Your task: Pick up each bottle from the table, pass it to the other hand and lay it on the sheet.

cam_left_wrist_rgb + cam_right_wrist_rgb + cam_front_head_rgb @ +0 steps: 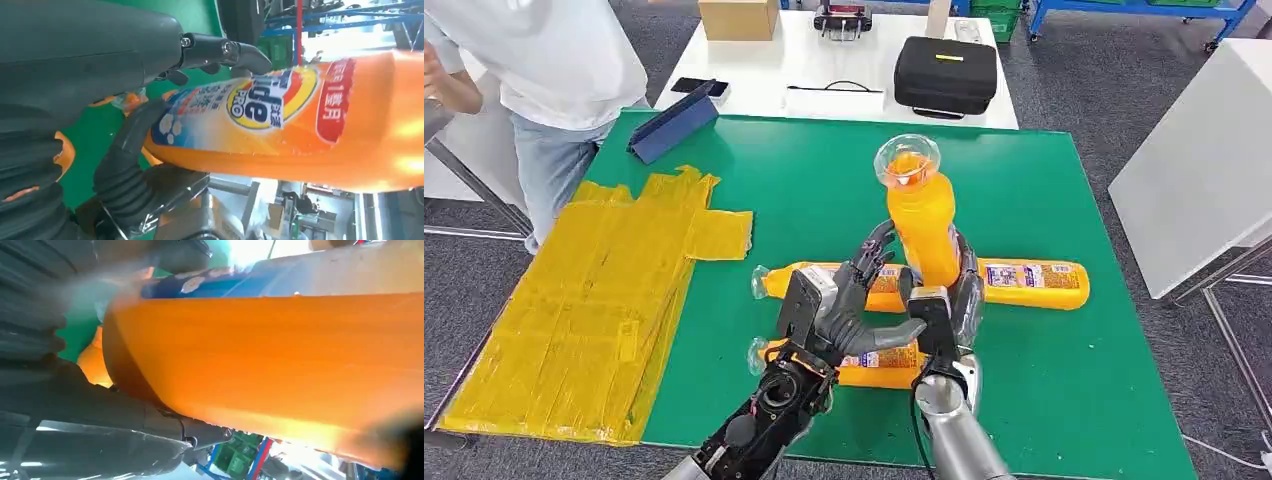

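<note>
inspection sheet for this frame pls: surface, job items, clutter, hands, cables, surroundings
Surface: green table mat; yellow sheet on its left part, nothing lying on it.
Job's things: one orange bottle held upright above the mat; three orange bottles lying on the mat.
Clutter: blue folder at the mat's far edge.
Robot hands: right robot hand grips the upright bottle; left robot hand has fingers against it.
Cables: black cable on the white table behind.
Surroundings: person standing far left; black case, cardboard box.
</note>
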Action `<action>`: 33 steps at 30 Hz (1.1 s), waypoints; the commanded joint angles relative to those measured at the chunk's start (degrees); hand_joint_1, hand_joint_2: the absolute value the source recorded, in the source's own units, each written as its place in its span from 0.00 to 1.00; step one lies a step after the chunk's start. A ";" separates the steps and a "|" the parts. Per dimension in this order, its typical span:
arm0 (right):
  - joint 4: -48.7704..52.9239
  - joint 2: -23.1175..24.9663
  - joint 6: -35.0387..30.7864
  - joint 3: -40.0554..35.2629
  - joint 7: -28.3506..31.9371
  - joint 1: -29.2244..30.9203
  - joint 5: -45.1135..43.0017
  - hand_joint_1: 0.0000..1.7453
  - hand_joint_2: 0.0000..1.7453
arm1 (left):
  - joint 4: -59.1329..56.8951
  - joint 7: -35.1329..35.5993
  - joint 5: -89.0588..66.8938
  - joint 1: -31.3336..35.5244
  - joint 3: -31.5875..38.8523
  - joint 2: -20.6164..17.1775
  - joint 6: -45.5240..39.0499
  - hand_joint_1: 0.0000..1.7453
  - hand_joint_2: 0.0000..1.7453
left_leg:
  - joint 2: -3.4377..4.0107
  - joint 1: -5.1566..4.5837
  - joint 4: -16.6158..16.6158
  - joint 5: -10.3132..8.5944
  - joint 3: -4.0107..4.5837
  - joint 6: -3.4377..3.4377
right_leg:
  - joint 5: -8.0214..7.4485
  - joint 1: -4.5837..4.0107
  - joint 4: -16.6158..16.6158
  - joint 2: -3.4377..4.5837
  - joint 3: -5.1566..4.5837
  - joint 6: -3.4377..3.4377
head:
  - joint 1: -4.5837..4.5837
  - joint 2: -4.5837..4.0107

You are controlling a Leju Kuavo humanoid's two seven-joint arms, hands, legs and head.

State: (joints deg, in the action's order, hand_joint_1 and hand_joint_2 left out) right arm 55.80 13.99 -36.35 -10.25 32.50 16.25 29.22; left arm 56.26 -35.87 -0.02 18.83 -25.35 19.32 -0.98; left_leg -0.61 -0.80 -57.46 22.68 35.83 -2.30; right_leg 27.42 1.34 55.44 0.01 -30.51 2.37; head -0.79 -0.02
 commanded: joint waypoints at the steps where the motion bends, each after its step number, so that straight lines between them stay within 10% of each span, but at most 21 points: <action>1: 3.18 -0.66 -0.05 -0.86 2.25 -1.32 -0.25 1.00 1.00 | -2.66 1.34 0.49 2.17 7.36 -2.24 -2.66 0.00 1.00 | 0.16 0.08 0.05 0.08 -0.25 0.19 | 0.02 -0.08 -0.10 0.12 0.24 -0.15 | -0.02 0.00; 33: 14.36 -3.03 2.85 0.21 4.48 -8.04 -9.27 1.00 1.00 | 5.36 1.70 -0.06 -4.24 10.77 -3.72 -5.63 0.00 1.00 | -0.14 0.08 0.03 0.00 -0.06 0.14 | 0.02 -0.06 -0.07 -0.11 0.08 -0.10 | -0.15 0.00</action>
State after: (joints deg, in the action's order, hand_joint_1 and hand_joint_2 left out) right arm 71.04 11.98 -34.84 -8.70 36.15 7.58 21.49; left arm 60.54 -34.34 0.00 14.91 -16.24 17.29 -6.03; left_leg -0.86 -0.75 -57.45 22.63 35.92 -2.28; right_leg 27.42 1.33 55.44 -0.18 -30.57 2.36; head -0.94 -0.02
